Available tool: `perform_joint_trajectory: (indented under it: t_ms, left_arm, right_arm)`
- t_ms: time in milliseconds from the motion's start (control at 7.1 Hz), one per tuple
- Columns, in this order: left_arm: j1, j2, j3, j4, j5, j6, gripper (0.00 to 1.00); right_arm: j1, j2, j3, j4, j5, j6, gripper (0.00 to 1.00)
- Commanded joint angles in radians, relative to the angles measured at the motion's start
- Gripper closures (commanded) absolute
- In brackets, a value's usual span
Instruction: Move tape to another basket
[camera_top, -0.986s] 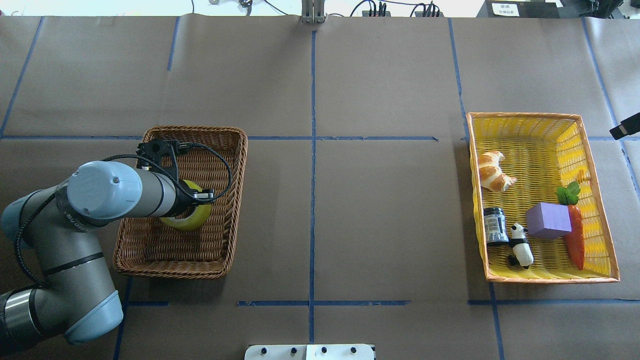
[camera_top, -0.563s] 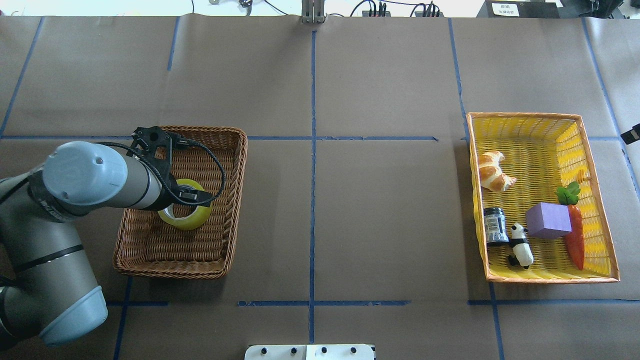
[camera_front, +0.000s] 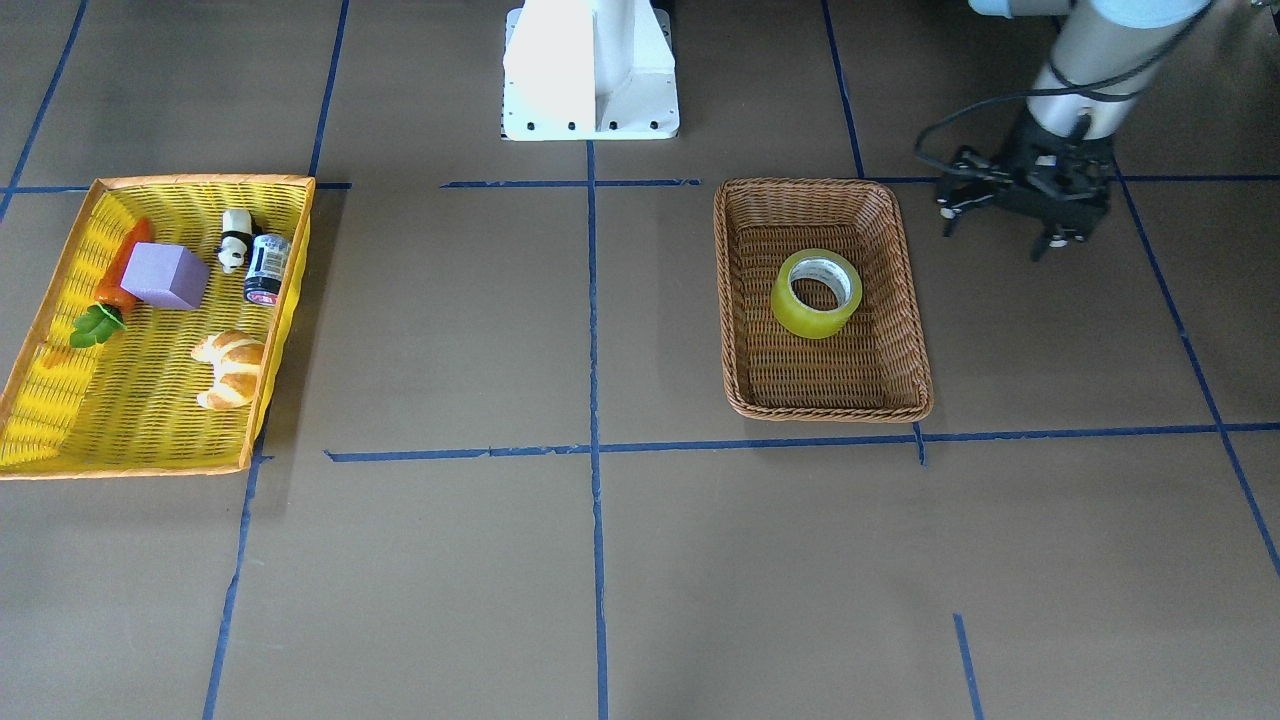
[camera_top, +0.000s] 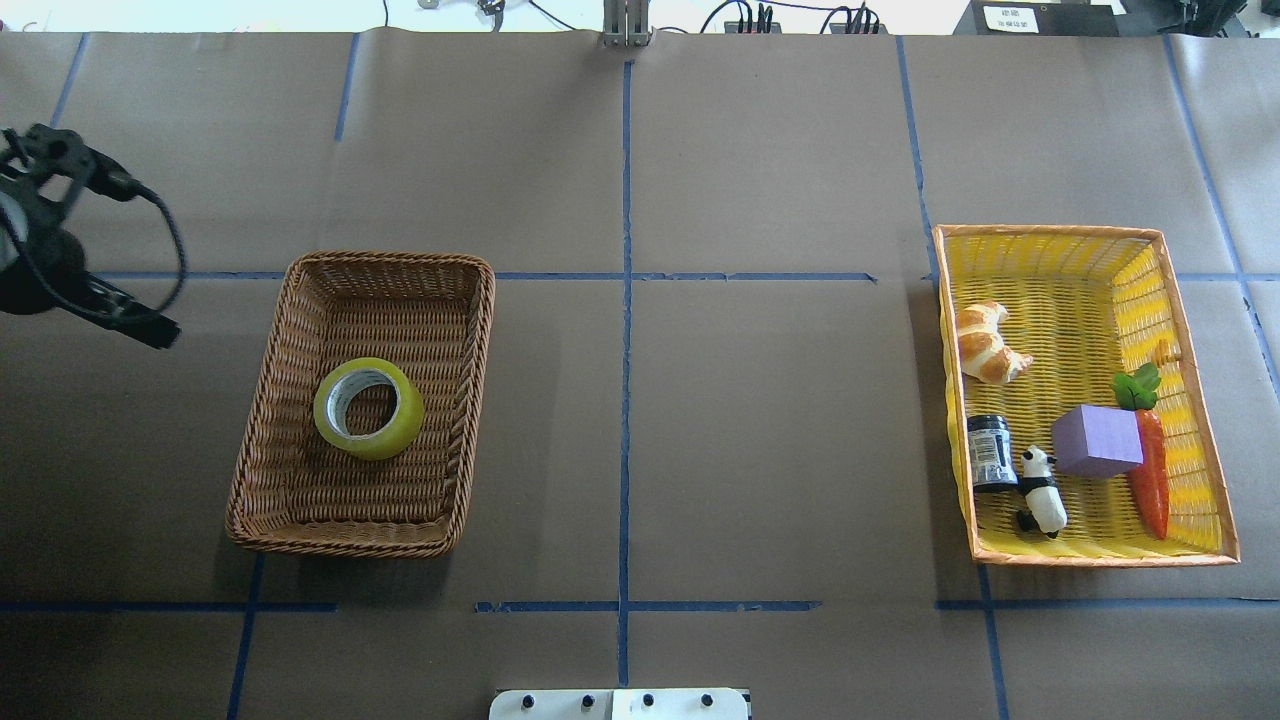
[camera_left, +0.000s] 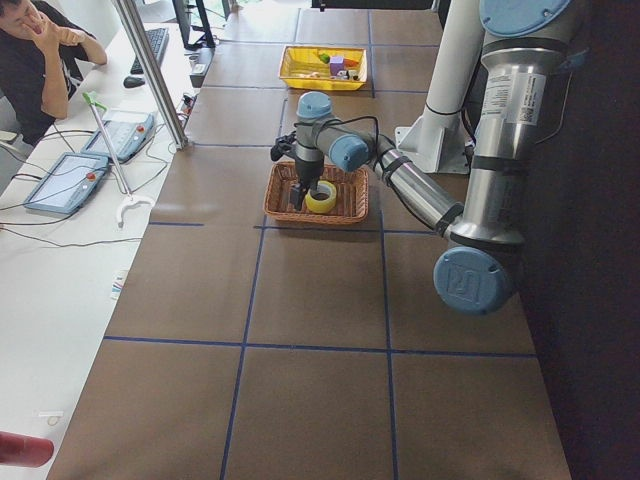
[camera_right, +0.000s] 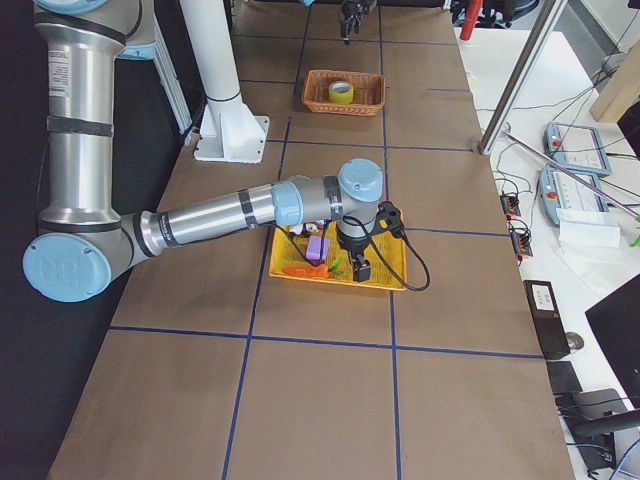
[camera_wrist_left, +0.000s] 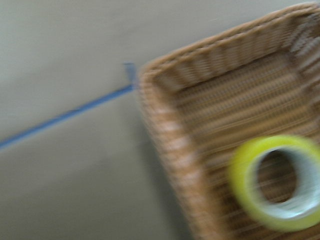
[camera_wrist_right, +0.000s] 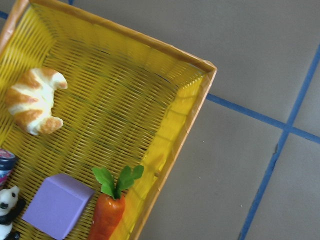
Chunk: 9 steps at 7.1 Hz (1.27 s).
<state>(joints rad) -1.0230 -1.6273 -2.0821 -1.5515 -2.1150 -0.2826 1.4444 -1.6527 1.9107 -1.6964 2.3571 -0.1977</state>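
Further from the robot's base, the left gripper (camera_front: 1060, 240) hangs over bare desk (camera_front: 450, 560) just beside the basket (camera_front: 826, 410), jaws spread and empty. Closer in, the tape (camera_front: 812, 322) lies free near the middle of the basket floor, flat on one face. Its core axis stands upright with the hole skyward, so no long side runs along the desk. The move looks complete, with only clearing the arm left. The right gripper (camera_right: 357, 268) is above the yellow basket (camera_top: 1050, 230); I cannot tell how its jaws stand.
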Motion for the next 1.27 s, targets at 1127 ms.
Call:
perform_joint_trajectory:
  t_ms: [1127]
  left_arm:
    - [-0.569, 0.221, 0.319, -0.005, -0.24, 0.407, 0.0]
  right_arm:
    - [0.114, -0.024, -0.148, -0.025, -0.009, -0.118, 0.0]
